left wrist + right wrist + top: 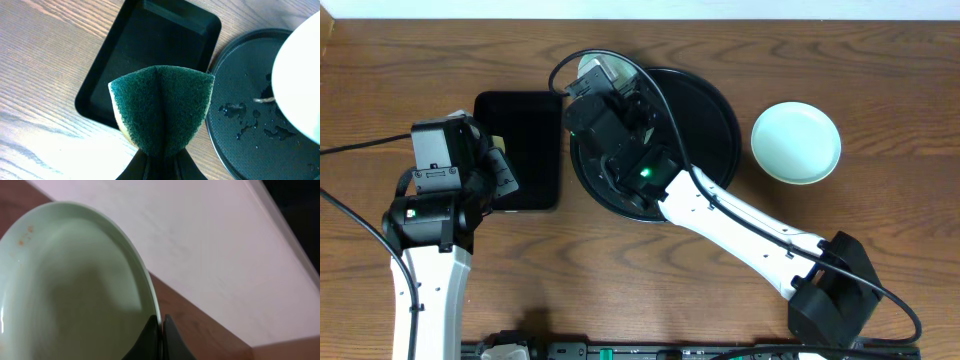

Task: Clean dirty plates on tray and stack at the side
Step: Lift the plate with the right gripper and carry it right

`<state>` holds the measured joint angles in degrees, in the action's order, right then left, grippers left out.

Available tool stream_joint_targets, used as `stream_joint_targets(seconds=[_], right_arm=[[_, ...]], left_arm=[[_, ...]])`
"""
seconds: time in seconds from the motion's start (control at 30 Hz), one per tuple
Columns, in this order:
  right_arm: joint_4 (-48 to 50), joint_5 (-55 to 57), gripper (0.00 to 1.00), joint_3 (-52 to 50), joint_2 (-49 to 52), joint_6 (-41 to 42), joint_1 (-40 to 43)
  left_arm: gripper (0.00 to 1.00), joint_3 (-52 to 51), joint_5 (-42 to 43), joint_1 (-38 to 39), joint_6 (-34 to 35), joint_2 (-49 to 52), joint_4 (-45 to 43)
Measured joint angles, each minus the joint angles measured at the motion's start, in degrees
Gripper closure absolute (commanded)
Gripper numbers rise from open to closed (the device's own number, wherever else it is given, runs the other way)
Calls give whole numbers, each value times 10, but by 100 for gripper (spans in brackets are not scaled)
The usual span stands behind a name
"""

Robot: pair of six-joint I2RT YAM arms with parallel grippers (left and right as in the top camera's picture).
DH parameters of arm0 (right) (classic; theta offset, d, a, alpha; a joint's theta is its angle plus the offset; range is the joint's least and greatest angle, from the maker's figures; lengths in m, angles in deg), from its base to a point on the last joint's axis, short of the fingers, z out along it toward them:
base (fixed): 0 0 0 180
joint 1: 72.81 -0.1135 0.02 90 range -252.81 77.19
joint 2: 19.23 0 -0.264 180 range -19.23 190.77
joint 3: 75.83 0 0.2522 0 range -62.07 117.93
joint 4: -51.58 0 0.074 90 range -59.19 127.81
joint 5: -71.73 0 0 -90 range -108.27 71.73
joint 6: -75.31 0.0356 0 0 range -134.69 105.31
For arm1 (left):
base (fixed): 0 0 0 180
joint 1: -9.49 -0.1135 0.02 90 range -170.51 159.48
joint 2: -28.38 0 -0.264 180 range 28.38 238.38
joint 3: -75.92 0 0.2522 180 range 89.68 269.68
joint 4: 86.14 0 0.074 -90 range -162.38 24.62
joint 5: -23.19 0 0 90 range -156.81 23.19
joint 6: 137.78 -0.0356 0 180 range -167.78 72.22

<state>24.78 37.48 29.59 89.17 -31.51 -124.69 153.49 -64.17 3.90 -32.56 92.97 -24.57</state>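
Grip on the mint plate [75, 290] was at the rim. The right gripper [161, 325] was clenched on the edge, holding it tilted up above the back-left part of the round black tray [715, 100], likely so the dirty face was open to wiping. Orange smudges [24, 237] showed near its upper rim, so it was not clean yet. Left gripper [160, 162] was clamped on the sponge [162, 112], which was folded with the dark green scouring side outward. It hovered over the rectangular black tray [150, 45], just beside the round one and apart from the held plate. Water droplets [235, 109] lay on the round tray. Second mint plate [796, 142] sat on the table right of the round tray, apart from it, probably the stack spot. Yellow plate not made out. Judged step: bring the sponge to the held plate's face.
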Motion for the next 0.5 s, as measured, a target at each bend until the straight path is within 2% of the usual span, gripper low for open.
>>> stream_joint_targets(seconds=[0.23, 0.5], right_arm=[[7, 46, 99, 0, 0, 6, 0], [-86, 47, 99, 0, 0, 74, 0]], left_arm=[[92, 0, 0, 0, 0, 0, 0], [92, 0, 0, 0, 0, 0, 0]])
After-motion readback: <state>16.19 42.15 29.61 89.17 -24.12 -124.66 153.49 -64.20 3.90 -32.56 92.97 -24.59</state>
